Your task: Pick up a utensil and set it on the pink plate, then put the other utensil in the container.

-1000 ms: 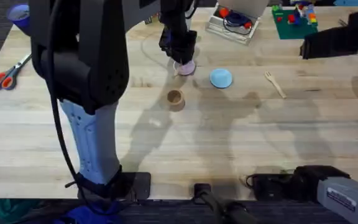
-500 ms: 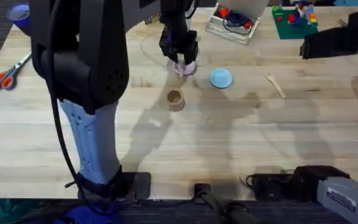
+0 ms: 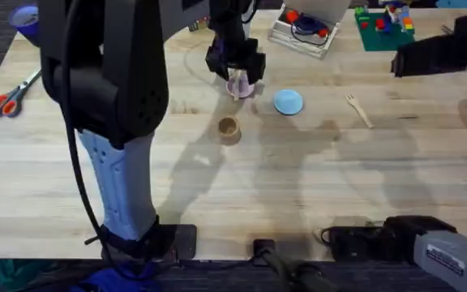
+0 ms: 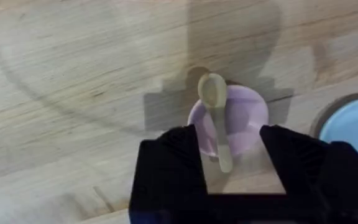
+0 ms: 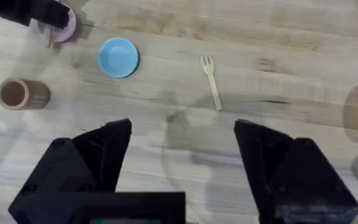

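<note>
Jaws of left gripper spread wide, holding nothing, poised over spoon lying across pink plate near worktop's far edge; height unchanged since a second ago. Right gripper likewise wide open, empty. Fork toward right edge; container nearer centre. No legible writing.

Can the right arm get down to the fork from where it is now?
Probably yes. The fork lies alone on bare table, the right gripper hangs above it with jaws open, and nothing stands between.
</note>
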